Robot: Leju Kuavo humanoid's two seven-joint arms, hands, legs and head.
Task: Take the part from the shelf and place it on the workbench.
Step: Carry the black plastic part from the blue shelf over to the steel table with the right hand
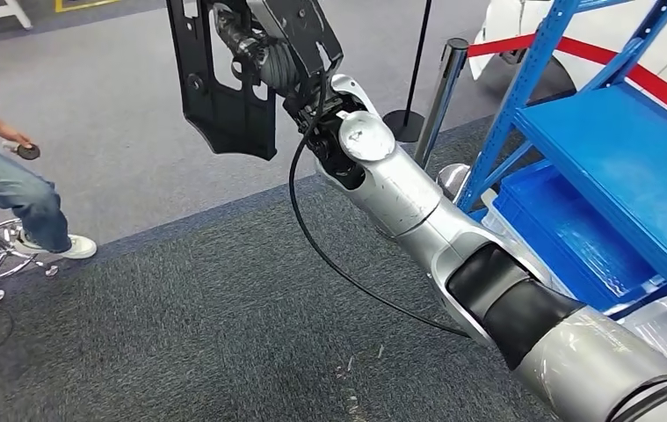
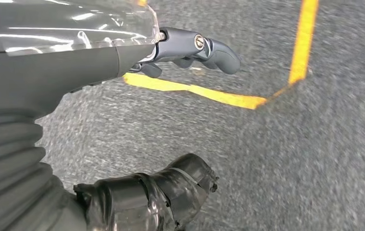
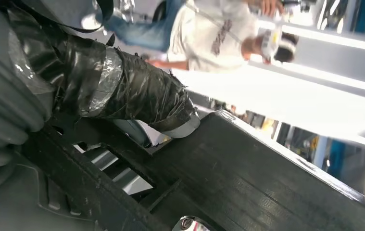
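Right robot hand [image 1: 264, 53] carries the black part [image 1: 224, 97] aloft, beside the blue shelf [image 1: 611, 158]
A seated person [image 1: 13, 189] is at far left; the part hangs over grey carpet [image 1: 206, 325], fingers clamped on it; the left robot hand [image 2: 190, 48] holds nothing, fingers loosely curled above yellow floor tape [image 2: 228, 98]

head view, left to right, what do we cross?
Person's leg in jeans → black part held up by the right hand → chrome stanchion post → blue shelf with a blue bin under its board.
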